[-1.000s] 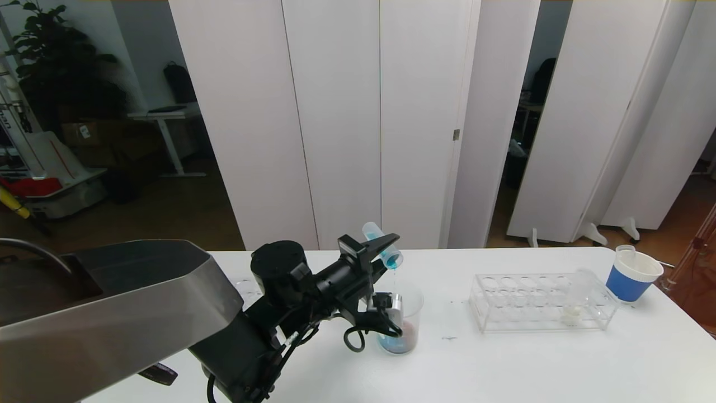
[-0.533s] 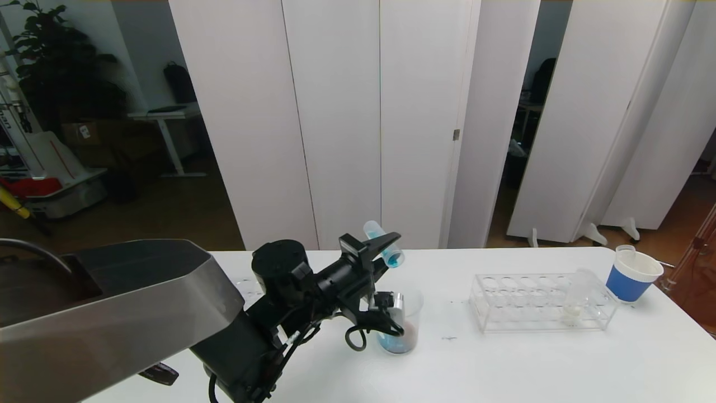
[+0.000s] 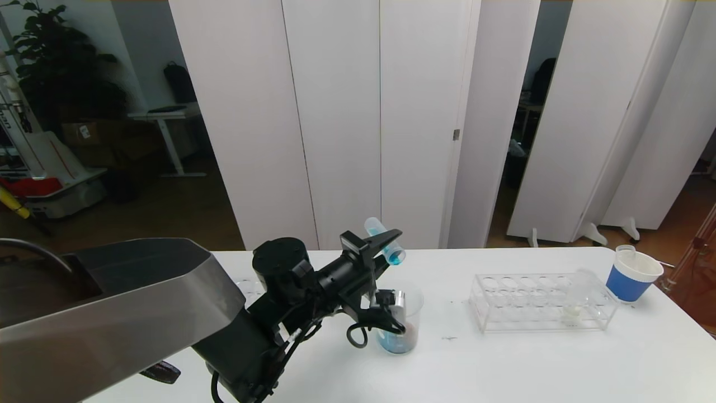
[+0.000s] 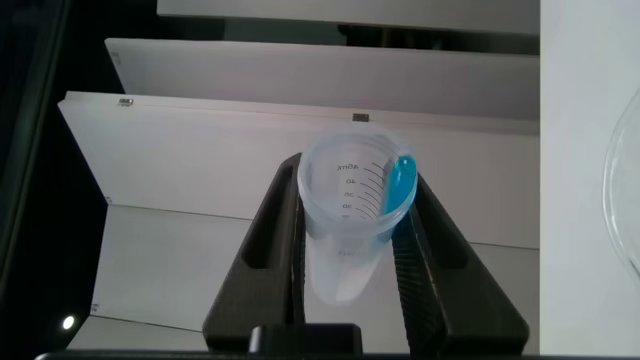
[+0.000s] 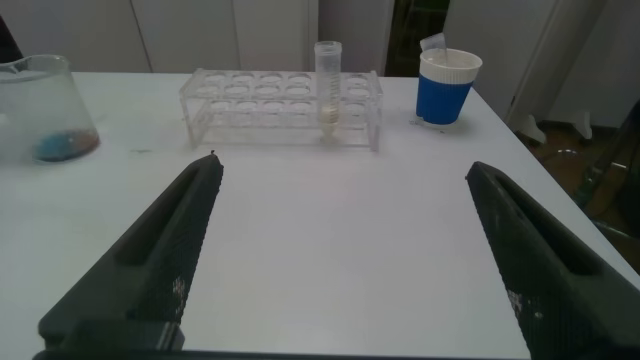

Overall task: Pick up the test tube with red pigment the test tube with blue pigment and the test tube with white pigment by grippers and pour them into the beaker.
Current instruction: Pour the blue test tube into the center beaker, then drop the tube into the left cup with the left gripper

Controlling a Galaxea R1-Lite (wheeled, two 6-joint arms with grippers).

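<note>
Blue tube pinched above the beaker, mouth tipped down.

Your left tool (image 3: 386,246) pinches the blue tube (image 3: 385,249), its long axis slanting from closed end at 10 o'clock to mouth at 4 o'clock, a little blue left at the lip. The beaker (image 3: 400,320) stands on the desk (image 3: 503,364) directly below at 6 o'clock, holding blue and reddish pigment. To the right, the white tube (image 3: 576,299) stands upright in the rack (image 3: 540,302); your right tool (image 5: 340,270), spread wide, is the nearer arm for it.
</note>
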